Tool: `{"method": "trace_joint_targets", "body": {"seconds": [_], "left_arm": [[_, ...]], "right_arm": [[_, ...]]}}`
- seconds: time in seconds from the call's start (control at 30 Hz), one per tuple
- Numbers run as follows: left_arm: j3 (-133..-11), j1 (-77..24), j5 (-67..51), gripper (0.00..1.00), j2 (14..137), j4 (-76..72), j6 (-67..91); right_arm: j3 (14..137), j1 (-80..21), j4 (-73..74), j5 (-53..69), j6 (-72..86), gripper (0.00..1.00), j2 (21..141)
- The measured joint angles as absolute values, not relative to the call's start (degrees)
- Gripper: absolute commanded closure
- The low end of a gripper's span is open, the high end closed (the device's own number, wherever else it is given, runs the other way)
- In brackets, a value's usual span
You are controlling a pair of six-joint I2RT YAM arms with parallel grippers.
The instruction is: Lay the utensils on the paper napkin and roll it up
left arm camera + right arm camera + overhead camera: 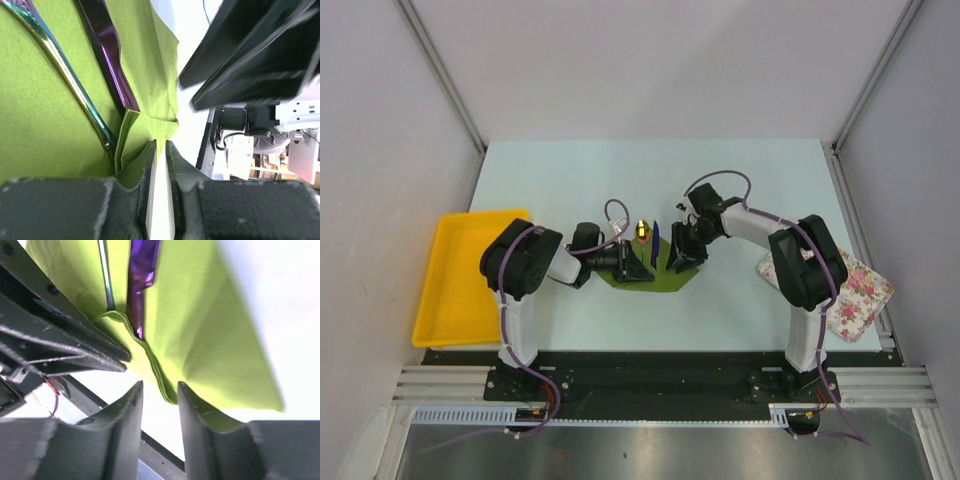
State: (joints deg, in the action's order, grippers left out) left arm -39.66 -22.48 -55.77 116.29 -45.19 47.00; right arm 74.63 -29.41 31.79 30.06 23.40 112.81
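Observation:
The olive-green paper napkin (665, 272) lies at mid-table with the utensils on it: one with a gold head (643, 230) and a dark one (655, 240). In the left wrist view an iridescent handle (70, 80) and a purple handle (107, 55) lie on the napkin (40, 100), whose corner is folded over their ends. My left gripper (160, 142) (638, 268) sits at that fold, its jaws a narrow crack apart with white table showing between them. My right gripper (160, 385) (682, 250) is open, and the napkin's (200, 330) layered folded edge hangs loose between its fingertips.
A yellow tray (450, 290) sits at the table's left edge. A white floral cloth (855, 290) lies at the right, partly under the right arm. The two grippers face each other closely over the napkin.

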Motion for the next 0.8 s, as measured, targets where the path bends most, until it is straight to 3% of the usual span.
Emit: {"method": "trace_joint_targets", "body": {"seconds": [0.13, 0.33, 0.53, 0.8], "left_arm": [[-40.21, -22.46, -55.81, 0.82, 116.29, -43.81, 46.35], [-40.53, -22.44, -55.92, 0.82, 116.29, -42.94, 45.87], [-40.60, -22.41, -55.92, 0.82, 116.29, -42.72, 45.82], [-40.66, -22.37, -55.96, 0.82, 116.29, -42.44, 44.93]], "right_arm": [[74.72, -25.89, 34.09, 28.58, 22.04, 0.43, 109.60], [74.22, -22.09, 36.49, 24.10, 19.38, 0.34, 108.38], [73.47, -21.67, 38.02, 21.23, 18.00, 0.36, 110.13], [72.79, -21.85, 34.15, 31.40, 19.66, 0.40, 112.71]]}}
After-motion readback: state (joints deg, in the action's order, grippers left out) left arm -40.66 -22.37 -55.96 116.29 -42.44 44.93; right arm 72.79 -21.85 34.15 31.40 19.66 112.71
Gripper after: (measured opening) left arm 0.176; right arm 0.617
